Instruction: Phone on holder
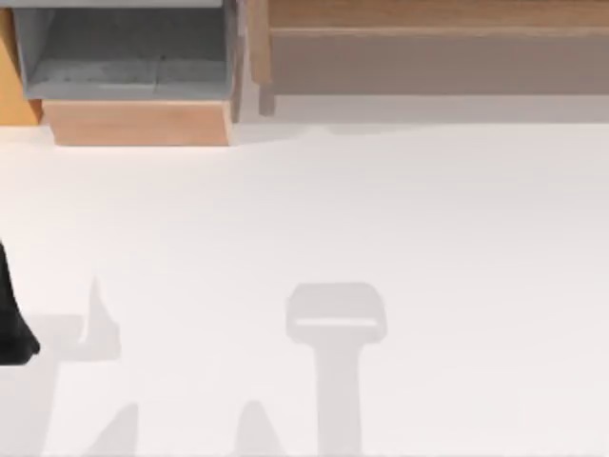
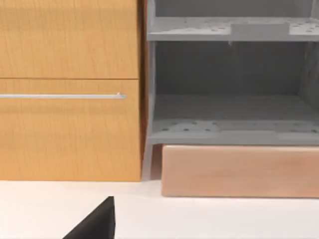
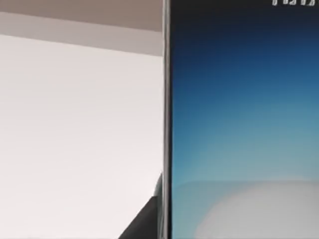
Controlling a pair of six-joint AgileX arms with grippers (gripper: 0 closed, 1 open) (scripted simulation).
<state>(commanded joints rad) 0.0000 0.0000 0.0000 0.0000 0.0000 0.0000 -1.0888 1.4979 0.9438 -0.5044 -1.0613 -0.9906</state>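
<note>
The phone [image 3: 239, 124] stands very close in the right wrist view, upright, its blue-to-pale screen facing the camera and its thin silver edge toward the white table. My right gripper [image 3: 147, 221] shows as a dark part at the phone's lower edge and is shut on the phone, holding it above the table. The holder is out of view. My left arm [image 1: 13, 328] is parked at the table's left edge. A black part of my left gripper [image 2: 94, 226] hangs over the white table, with nothing near it.
A grey open shelf unit [image 1: 124, 52] stands on a pale wooden base [image 1: 138, 122] at the back left, next to an orange wooden cabinet [image 2: 70, 89]. A long wooden block [image 1: 438, 48] lines the back right. Soft shadows [image 1: 335, 319] lie on the white table [image 1: 428, 219].
</note>
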